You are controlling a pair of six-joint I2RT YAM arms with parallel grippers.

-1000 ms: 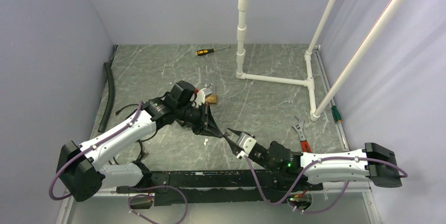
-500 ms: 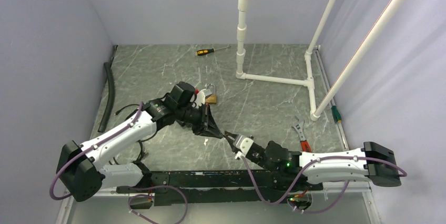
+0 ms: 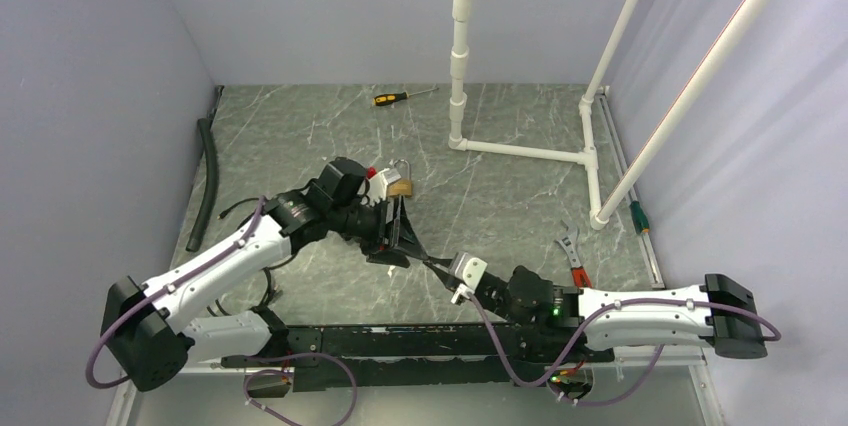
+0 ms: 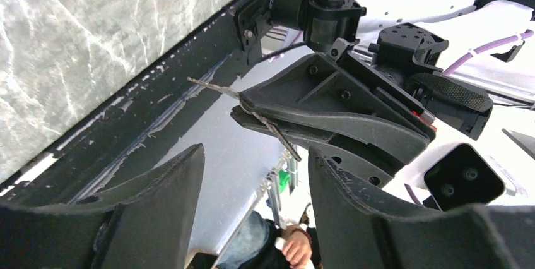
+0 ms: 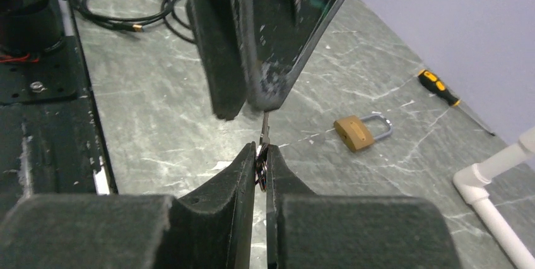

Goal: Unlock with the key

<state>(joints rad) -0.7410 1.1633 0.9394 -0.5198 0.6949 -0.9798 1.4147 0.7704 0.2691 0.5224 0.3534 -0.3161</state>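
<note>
Pinching of the key (image 5: 264,129) is noted at the right gripper (image 5: 260,150); the left gripper (image 4: 252,163) is spread just beside it.

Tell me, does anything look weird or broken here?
Nothing looks broken or spilled. The only odd bit: the key is pinched in the right gripper, while the padlock it should open lies flat on the table, well apart from it.
</note>
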